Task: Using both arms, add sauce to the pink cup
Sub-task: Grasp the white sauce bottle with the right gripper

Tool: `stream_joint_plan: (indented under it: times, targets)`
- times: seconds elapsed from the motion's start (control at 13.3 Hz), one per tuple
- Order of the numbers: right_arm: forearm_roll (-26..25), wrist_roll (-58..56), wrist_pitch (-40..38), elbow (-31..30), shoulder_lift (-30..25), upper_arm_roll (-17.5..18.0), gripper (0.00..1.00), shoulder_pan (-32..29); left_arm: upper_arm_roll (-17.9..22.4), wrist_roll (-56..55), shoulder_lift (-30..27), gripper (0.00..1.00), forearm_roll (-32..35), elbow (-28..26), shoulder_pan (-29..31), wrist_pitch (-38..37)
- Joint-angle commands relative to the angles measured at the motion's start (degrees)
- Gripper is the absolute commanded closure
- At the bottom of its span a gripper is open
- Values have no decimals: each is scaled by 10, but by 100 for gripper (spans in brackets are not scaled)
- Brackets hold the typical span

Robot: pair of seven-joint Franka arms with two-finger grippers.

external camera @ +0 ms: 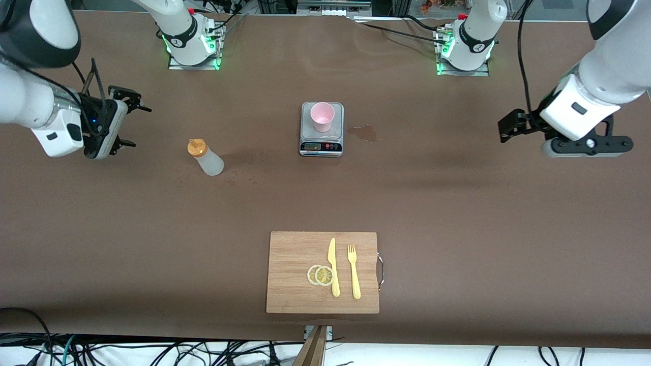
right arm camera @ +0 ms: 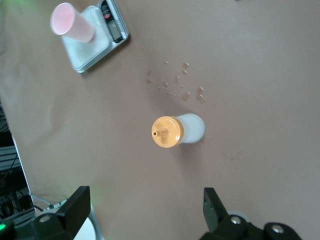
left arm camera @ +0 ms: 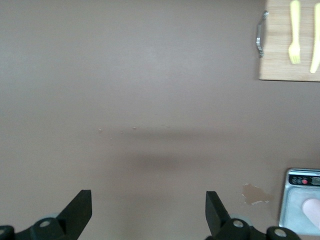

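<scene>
The sauce bottle (external camera: 206,157), whitish with an orange cap, stands upright on the brown table, toward the right arm's end from the scale; it also shows in the right wrist view (right arm camera: 177,131). The pink cup (external camera: 322,116) stands empty-looking on a small grey kitchen scale (external camera: 322,145), also in the right wrist view (right arm camera: 70,22). My right gripper (external camera: 133,122) is open and empty over bare table beside the bottle, apart from it (right arm camera: 147,197). My left gripper (external camera: 506,127) is open and empty over bare table at the left arm's end (left arm camera: 148,200).
A wooden cutting board (external camera: 292,254) near the front edge carries a yellow knife (external camera: 333,267), a yellow fork (external camera: 353,272) and two lemon slices (external camera: 320,275). A wet stain (external camera: 363,133) lies beside the scale. Small droplets (right arm camera: 175,85) dot the table near the bottle.
</scene>
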Motion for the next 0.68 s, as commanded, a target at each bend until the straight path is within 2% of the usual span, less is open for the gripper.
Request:
stream_joint_plan:
  times: [0.0, 0.15, 0.45, 0.6]
  targets:
    - [65, -143, 27, -40, 16, 6, 0, -24, 14, 26, -52, 0, -9, -78, 8, 34]
    - [111, -265, 28, -45, 43, 1, 0, -44, 13, 38, -47, 0, -18, -75, 29, 19]
    - [213, -511, 21, -65, 109, -6, 0, -82, 10, 42, -44, 0, -23, -67, 26, 17]
    - [235, -596, 1, -67, 143, -23, 0, -94, 10, 43, -43, 0, -23, -67, 24, 18]
